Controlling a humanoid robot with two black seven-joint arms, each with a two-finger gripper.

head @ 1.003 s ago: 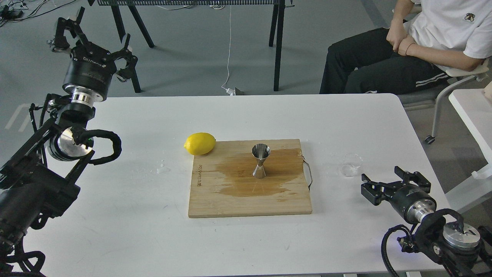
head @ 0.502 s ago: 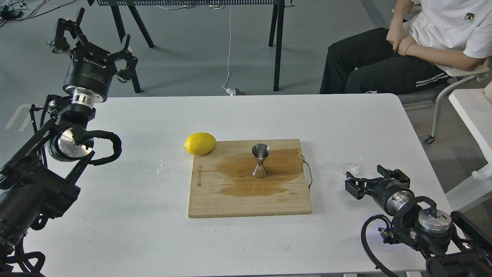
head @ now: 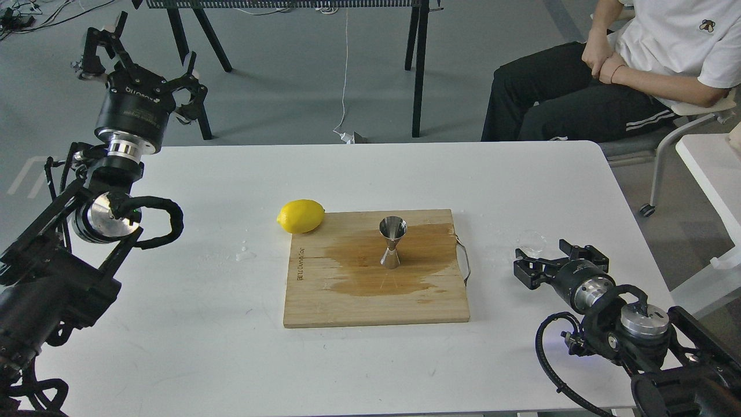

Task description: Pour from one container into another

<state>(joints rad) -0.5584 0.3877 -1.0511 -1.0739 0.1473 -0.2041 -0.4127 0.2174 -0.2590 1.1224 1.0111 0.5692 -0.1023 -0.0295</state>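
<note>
The tiny clear cup (head: 531, 238) sits on the white table, right of the board, its lower part hidden behind my right gripper (head: 542, 251). That gripper is open and low at the cup's near side; I cannot tell whether it touches the cup. The steel hourglass jigger (head: 392, 242) stands upright in the middle of the wooden board (head: 324, 301), on a wet patch. My left gripper (head: 151, 46) is open and empty, raised beyond the table's far left corner.
A lemon (head: 301, 215) lies at the board's far left corner. Small water drops (head: 245, 253) lie left of the board. A seated person (head: 637, 75) is beyond the far right edge. Another white table (head: 712, 168) stands to the right.
My right gripper has moved left and away from me, up to the clear cup, now covering its lower part. The left arm, jigger and lemon have not moved.
</note>
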